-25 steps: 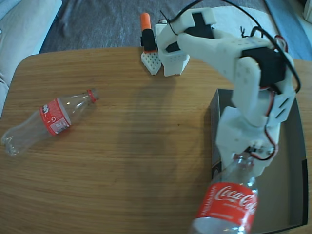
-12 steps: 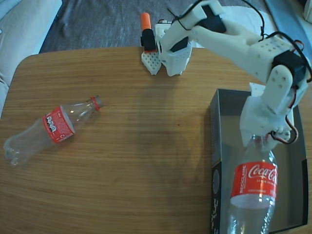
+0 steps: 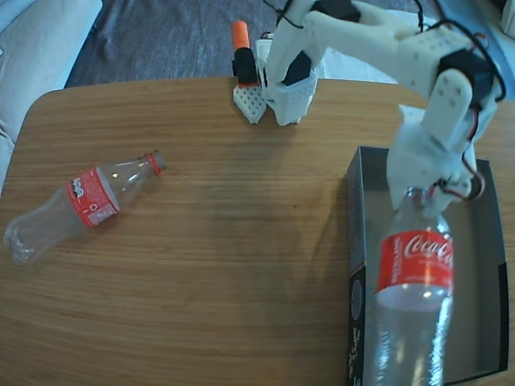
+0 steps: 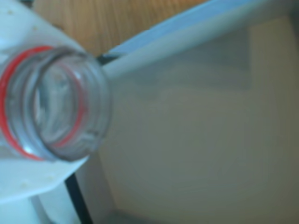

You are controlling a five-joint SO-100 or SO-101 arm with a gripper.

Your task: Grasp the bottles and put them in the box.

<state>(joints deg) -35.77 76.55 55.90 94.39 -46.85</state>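
Observation:
In the fixed view one clear Coca-Cola bottle (image 3: 88, 202) with a red label lies on its side at the table's left, neck pointing right. The second bottle (image 3: 416, 273) hangs neck-up from my gripper (image 3: 418, 195), which is shut on its neck. It hangs over the left half of the dark-walled box (image 3: 355, 241) at the table's right. The wrist view looks down on that bottle's open mouth (image 4: 51, 100) and red neck ring between my white fingers (image 4: 28, 186). The box's grey inside (image 4: 201, 140) lies below it.
The arm's white base (image 3: 290, 88) stands at the table's far edge with an orange-topped clamp (image 3: 243, 56) beside it. Bare wooden tabletop (image 3: 233, 241) lies between the lying bottle and the box. A pale cushion (image 3: 40, 40) and grey carpet lie beyond the table.
The arm has swung right and back, carrying the held bottle from the box's near-left corner to over its inside. The lying bottle has barely shifted.

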